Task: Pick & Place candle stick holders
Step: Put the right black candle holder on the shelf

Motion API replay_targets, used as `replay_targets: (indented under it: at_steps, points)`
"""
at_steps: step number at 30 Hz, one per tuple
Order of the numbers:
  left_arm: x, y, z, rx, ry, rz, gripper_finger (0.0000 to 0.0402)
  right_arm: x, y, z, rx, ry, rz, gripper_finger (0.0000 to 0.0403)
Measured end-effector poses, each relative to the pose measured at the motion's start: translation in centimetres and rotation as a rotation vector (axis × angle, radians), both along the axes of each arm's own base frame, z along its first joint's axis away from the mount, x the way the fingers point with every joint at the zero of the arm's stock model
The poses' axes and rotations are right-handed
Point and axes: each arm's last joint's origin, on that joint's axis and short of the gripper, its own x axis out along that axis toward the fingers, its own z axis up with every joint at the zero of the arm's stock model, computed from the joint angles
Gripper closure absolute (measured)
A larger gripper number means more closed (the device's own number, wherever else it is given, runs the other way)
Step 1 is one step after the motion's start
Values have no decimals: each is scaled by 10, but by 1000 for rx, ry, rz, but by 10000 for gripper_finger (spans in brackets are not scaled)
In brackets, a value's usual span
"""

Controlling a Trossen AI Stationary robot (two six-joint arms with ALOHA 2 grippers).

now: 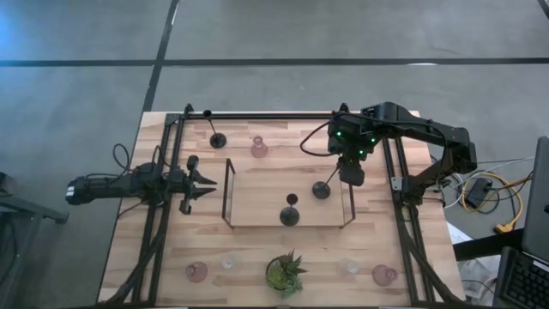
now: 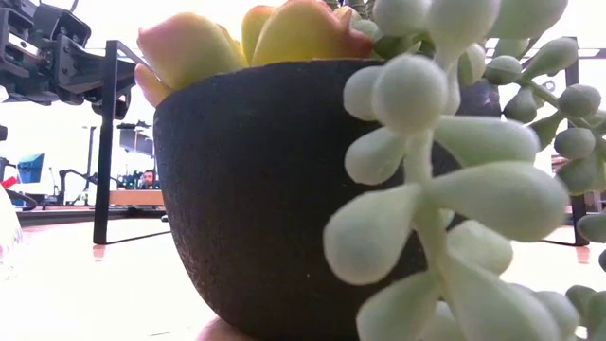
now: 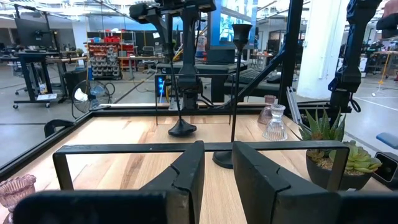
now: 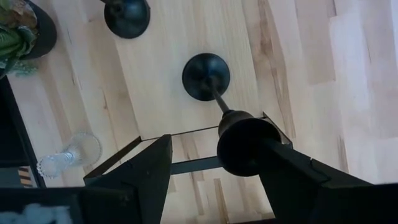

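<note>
Standing on the tray [image 1: 257,184] (a wooden board with black wire end frames) are two black holders: one [image 1: 290,215] near its front edge, the other [image 1: 322,190] toward its right end. Right gripper [image 1: 349,174] hangs just above that second holder, its fingers about half open, with the holder's cup close against one finger in the right wrist view [image 4: 239,142]; no pinch shows, and whether they touch I cannot tell. A third black holder [image 1: 218,139] stands on the table [image 1: 283,137] behind the tray's left end, with a pink holder [image 1: 258,148] beside it. Along the front edge sit another pink holder [image 1: 196,271], a clear one [image 1: 228,262], the potted plant [image 1: 285,274], a second clear one [image 1: 348,266] and a pink one [image 1: 383,275]. Left gripper [image 1: 206,184] waits at the tray's left end, fingers partly apart and pinching nothing.
</note>
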Motion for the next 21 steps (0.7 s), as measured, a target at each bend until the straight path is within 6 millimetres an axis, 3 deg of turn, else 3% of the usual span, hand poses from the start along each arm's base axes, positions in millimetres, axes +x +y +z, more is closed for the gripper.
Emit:
replay_targets:
  at_steps: [7,15,21]
  points:
    - [0,0,0,0,0,0,314,0,0,0,0,-2,0,251]
    - [0,0,0,0,0,0,314,1,0,-5,-3,14,22,382]
    - [0,0,0,0,0,0,314,1,1,-9,-22,24,64,391]
